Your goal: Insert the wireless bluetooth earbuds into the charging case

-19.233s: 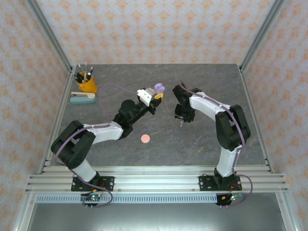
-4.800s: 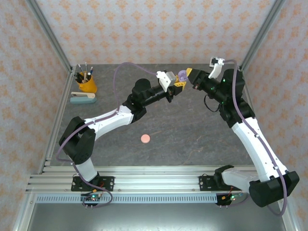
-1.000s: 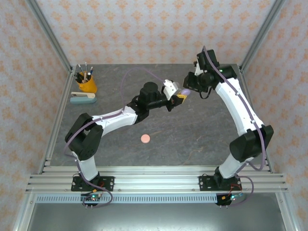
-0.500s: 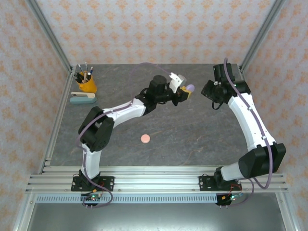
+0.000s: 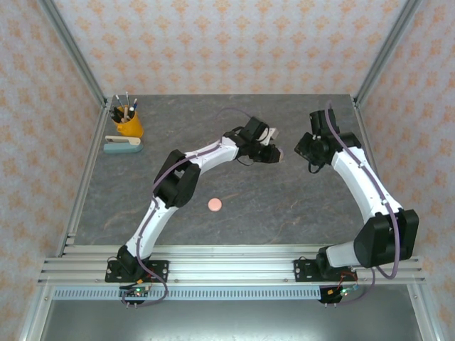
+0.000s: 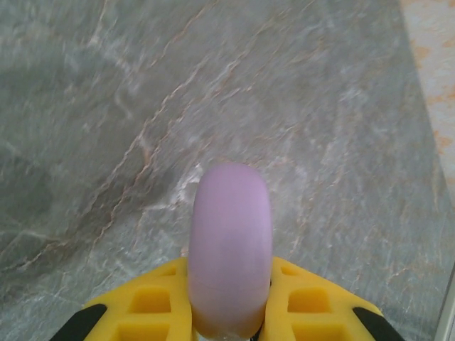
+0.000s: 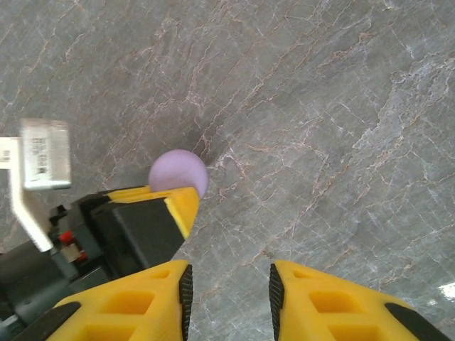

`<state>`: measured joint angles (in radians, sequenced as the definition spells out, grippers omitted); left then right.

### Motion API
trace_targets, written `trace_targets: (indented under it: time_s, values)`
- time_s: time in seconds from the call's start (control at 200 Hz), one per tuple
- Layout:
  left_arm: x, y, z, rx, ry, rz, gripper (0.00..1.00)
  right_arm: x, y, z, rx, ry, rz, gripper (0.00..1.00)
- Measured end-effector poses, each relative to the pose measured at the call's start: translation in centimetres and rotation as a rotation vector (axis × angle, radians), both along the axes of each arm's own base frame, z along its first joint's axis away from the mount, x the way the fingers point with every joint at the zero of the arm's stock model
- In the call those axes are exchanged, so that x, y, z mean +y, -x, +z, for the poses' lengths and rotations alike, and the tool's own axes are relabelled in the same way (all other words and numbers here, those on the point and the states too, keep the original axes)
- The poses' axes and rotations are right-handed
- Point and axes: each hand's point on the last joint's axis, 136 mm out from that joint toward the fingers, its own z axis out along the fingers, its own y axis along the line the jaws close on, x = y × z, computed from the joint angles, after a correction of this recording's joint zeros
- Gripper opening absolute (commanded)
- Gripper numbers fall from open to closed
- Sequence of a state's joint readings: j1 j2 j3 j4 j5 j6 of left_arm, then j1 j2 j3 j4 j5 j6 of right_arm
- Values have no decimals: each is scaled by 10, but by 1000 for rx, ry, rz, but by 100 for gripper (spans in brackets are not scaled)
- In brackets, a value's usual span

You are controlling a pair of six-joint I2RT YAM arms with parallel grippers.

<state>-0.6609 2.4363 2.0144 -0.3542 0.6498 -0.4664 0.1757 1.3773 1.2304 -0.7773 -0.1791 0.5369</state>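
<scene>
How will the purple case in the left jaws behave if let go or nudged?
The purple case looks smooth and rounded, so it is probably slippery to pinch. Its disc shape, round in the right wrist view, suggests it would roll if dropped on its rim. It is small, so likely light.

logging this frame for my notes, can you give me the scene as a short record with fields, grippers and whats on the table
left gripper: shut on the purple case
purple case: held edge-on between the yellow fingers, looks closed
right gripper: open, nothing between its fingers, pointed toward the left gripper
pink disc: flat on the table, nearer the arm bases, untouched
pen cup: far left corner of the table
stapler: just in front of the pen cup
</scene>
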Motion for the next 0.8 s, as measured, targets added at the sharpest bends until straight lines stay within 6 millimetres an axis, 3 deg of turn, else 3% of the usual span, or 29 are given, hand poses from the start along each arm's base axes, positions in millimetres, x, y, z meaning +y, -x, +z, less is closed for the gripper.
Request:
trace_targets:
  time_s: [0.135, 0.265, 0.38, 0.59, 0.801]
  values:
    - [3, 4, -13, 91, -25, 44, 5, 0, 0, -3, -14, -12, -9, 37]
    - [5, 5, -19, 140, -49, 69, 16, 2, 0, -5, -33, -25, -12, 40]
    - [10, 8, -24, 170, -79, 92, 30, 4, 1, -5, -46, -44, -7, 42]
    - [21, 11, -32, 196, -137, 121, 45, 12, -1, -1, -70, -89, 11, 45]
    - [24, 10, -26, 161, -163, 136, 70, 20, -1, 0, -69, -131, 29, 48]
